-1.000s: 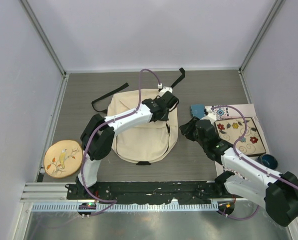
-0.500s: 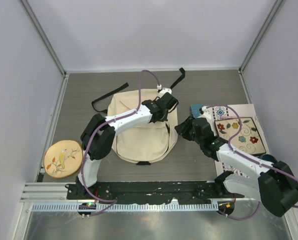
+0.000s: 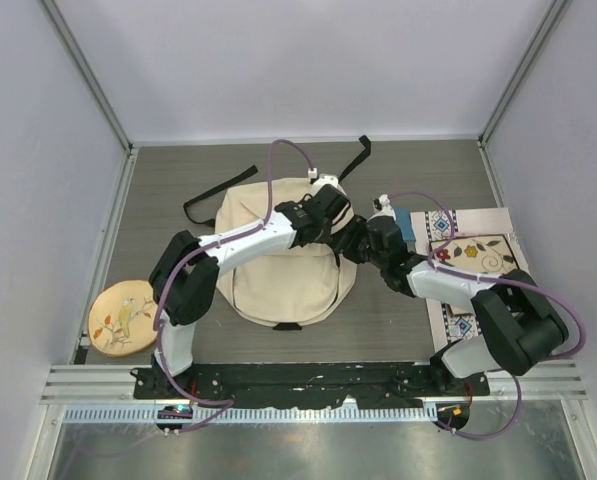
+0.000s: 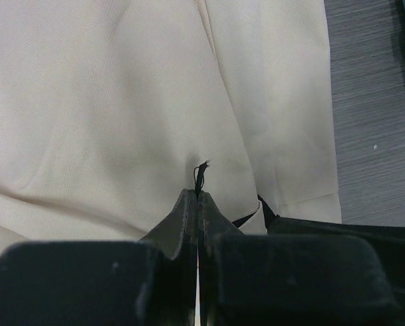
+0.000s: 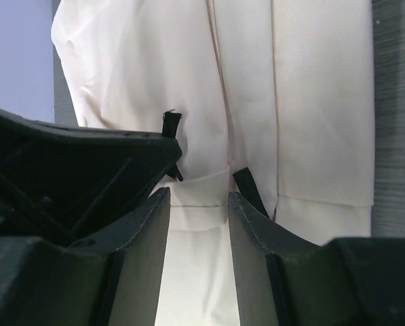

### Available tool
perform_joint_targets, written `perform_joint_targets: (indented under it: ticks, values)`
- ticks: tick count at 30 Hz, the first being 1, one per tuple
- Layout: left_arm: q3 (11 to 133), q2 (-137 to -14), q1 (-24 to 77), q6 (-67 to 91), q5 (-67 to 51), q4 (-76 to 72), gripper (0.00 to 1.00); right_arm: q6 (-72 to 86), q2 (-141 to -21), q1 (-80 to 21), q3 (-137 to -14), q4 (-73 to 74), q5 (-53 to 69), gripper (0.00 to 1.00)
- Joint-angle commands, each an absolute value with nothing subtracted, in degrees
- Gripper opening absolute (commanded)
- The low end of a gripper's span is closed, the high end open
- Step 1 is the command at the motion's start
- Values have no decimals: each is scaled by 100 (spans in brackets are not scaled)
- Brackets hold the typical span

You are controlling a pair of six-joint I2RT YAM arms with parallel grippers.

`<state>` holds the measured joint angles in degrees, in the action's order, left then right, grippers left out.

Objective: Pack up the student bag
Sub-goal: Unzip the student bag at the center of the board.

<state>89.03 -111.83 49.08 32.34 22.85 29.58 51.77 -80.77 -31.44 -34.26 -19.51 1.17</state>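
Student bag [image 3: 278,285] flat; near-far (straps [image 3: 359,155] far)

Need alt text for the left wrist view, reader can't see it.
The left fingers, pressed shut, pinch a thin black tab on the cream student bag, which fills most of the view. Grey table shows along the right edge.

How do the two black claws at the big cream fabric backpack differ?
The left gripper is shut, pinching a small black tab on the cream fabric backpack; the right gripper is open, holding nothing. The left arm reaches across the backpack; the right arm comes from beside it. Both grippers sit at its right edge.
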Motion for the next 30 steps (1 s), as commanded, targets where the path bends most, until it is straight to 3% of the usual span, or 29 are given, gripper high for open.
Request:
perform_joint_targets:
  ticks: [1,14,16,19,20,22,30]
  values:
    - [8842,-10811,4852,3225,2276,2725,0,5150,-8305,-3094,-3700,-2522,360,45]
    - [8754,-10714,4808,3234,2232,2663,0,5265,-8613,-3076,-3586,-2847,580,43]
    - [8745,-10705,4790,3234,2215,2654,0,5335,-8657,-3085,-3542,-2953,667,39]
    - [8719,-10688,4773,3243,2206,2637,0,5379,-8657,-3076,-3463,-3085,694,21]
    - [8727,-10679,4764,3243,2197,2637,0,5379,-8649,-3076,-3445,-3102,694,10]
    - [8693,-10661,4755,3243,2206,2628,0,5370,-8613,-3076,-3410,-3103,668,1]
    - [8499,-10407,4650,3243,2373,2689,0,5238,-8420,-2980,-3454,-2576,246,1]
